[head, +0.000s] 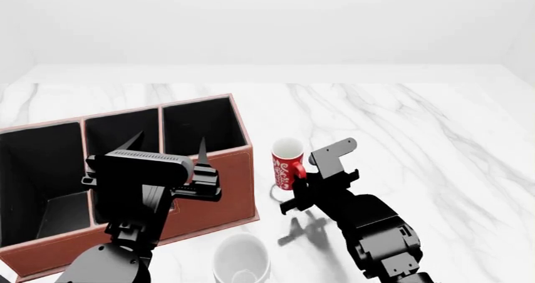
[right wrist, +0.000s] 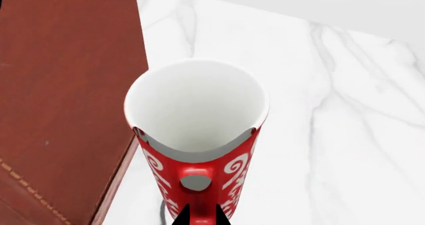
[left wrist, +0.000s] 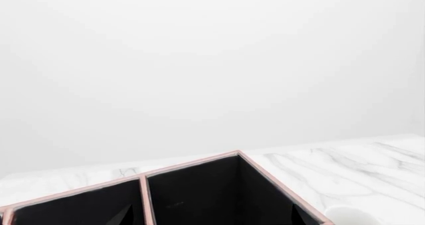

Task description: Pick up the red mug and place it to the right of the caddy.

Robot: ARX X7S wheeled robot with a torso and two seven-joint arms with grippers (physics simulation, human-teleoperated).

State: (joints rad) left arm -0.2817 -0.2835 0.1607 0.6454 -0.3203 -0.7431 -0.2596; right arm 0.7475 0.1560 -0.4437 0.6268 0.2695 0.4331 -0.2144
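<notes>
Right gripper [head: 299, 184]: fingers closed on the handle of the red mug [head: 287, 162]; in the right wrist view two dark fingertips [right wrist: 199, 216] pinch the handle just below its upper root.
Mug from gripper: directly ahead of the fingers, handle turned back toward the wrist, body beyond it.
Mug axis: upright, mouth open upward; a slight tilt cannot be ruled out.
Mug height: a shadow on the marble below it suggests it hangs just off the tabletop [head: 418, 139], though contact is hard to judge.
Mug look: small, tall, red with white swirls, white inside, empty.
Caddy [head: 209, 189] from gripper: just beside the mug on its left; the brown leather-look wall is near but apart.
Judgement: mug is already on the caddy's right side, so lowering and release are what remain.
Left gripper [head: 167, 148]: two pointed fingers spread apart, holding nothing, over the caddy's black compartments; farther from the mug than the right.
White mug [head: 240, 258]: near the robot, in front of the caddy, not involved.
</notes>
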